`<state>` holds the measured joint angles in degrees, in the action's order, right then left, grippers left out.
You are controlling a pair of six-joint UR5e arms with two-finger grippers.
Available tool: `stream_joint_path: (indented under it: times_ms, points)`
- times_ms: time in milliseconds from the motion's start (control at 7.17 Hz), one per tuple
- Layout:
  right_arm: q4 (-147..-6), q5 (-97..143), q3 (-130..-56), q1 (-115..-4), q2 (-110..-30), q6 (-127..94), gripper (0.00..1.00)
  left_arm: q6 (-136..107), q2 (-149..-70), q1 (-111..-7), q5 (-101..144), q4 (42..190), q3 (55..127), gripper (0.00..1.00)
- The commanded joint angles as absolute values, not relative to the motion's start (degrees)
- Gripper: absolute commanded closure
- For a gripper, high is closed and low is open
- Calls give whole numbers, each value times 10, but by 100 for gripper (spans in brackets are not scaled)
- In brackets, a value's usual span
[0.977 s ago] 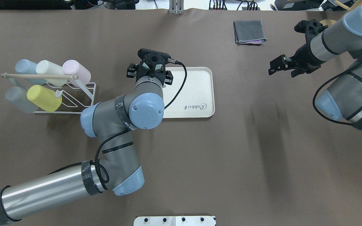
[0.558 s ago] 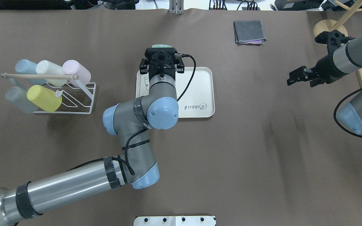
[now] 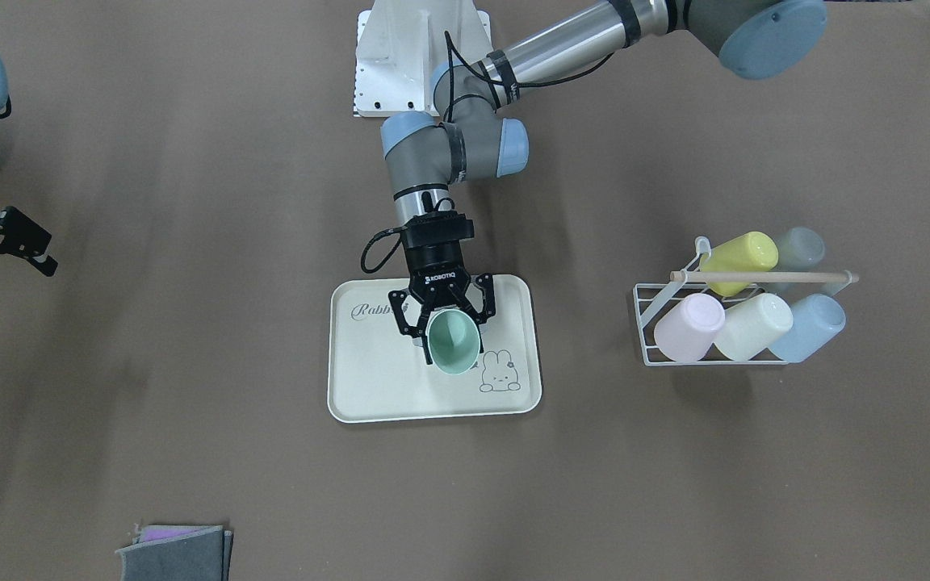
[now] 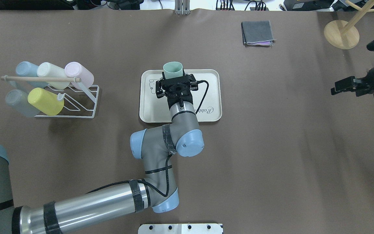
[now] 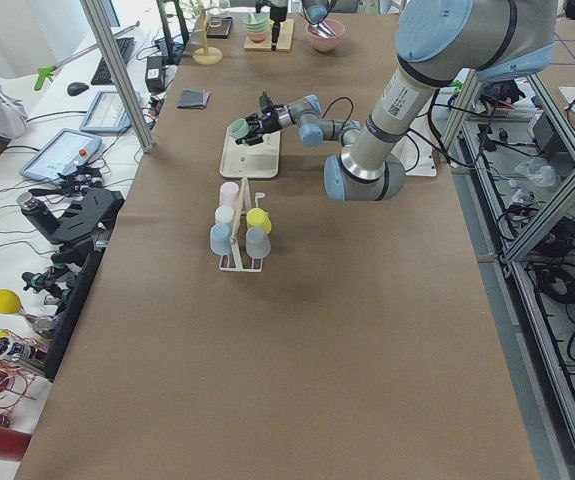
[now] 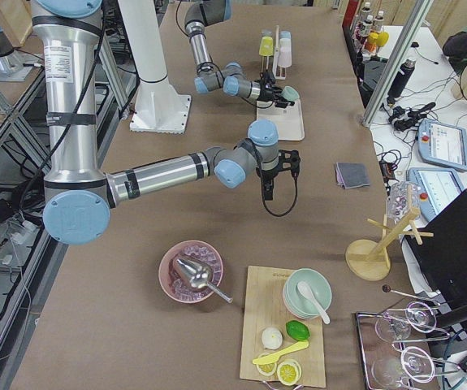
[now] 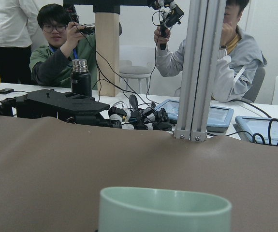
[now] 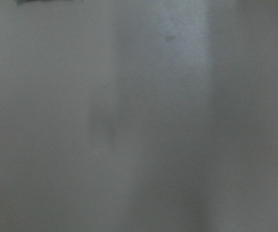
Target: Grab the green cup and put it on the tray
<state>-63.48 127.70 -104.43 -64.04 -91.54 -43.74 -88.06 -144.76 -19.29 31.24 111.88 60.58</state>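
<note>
Overhead exterior: left pincer [image 4: 173, 75], pinching the green cup [image 4: 172, 67], has drawn back over the tray [image 4: 211, 94].

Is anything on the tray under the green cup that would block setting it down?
Nothing visible does. The left gripper holds the green cup over the tray; only the tray's printed rabbit and script show there.

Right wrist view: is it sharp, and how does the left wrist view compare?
Right wrist view: only a soft grey blur, nothing recognisable. Left wrist view: sharp; the green cup at the bottom edge and the people behind are clear.
</note>
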Motion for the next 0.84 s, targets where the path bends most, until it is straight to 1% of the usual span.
stream_joint_path:
  times_ms: [0, 140, 279, 419, 558, 698]
  points:
    - [-635, 1263, -1048, -705, -959, -309, 0, -897, -1469, -190, 301, 1094, 568, 68]
    - [-635, 1249, -1049, -724, -985, -268, 0, -897, -1472, -190, 302, 1093, 556, 68]
    - [-650, 1235, -1049, -753, -1007, -184, 0, -897, -1483, -191, 303, 1093, 528, 68]
    - [-743, 1238, -1064, -811, -1002, -98, 0, -898, -1491, -191, 303, 1093, 522, 68]
    - [-872, 1237, -1109, -829, -981, -62, 0, -898, -1494, -191, 303, 1094, 512, 65]
    - [-927, 1239, -1119, -840, -977, -36, 0, -899, -1494, -191, 306, 1094, 511, 61]
